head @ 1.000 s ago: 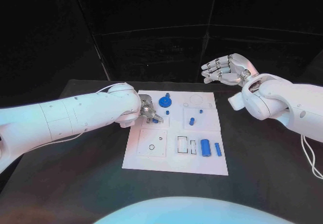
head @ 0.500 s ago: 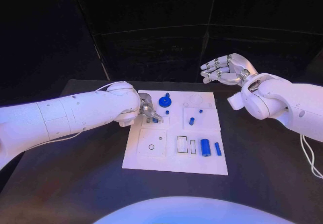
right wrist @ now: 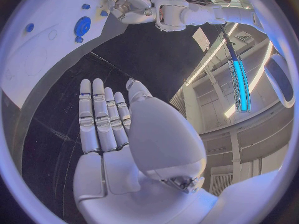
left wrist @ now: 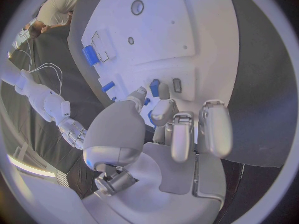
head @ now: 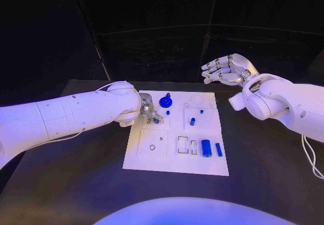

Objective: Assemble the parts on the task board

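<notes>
while the left hand [head: 149, 112] sits low over the board [head: 177, 164] at its 10 o'clock corner, its fingertips [left wrist: 163, 90] are drawn together on a small blue part [left wrist: 154, 87] there; the wrist view shows the tips closing narrow round the piece, held upright against the board surface. against the frames of a second and half a second ago, this hand and arm stand in nearly the same place, the fingers at about the same height over the board.

right hand [head: 226, 69]: raised well off the table [head: 81, 187] past the board's 1 o'clock corner, fingers loosely spread and slightly curled, holding nothing; unchanged from both earlier frames.

board: white plate at table centre, not shifted.

parts on board, none moved since earlier:
- blue disc [head: 165, 103] with a knob, at 12 o'clock, just beside the left hand.
- small peg [head: 168, 112], just below the disc.
- short cylinder [head: 192, 122], toward 2 o'clock from board centre.
- tiny peg [head: 201, 111], above the short cylinder.
- large cylinder [head: 206, 148], lying at 4 o'clock.
- slim cylinder [head: 218, 149], just beside the large one, on its 3 o'clock side; whether they touch cannot be told.
</notes>
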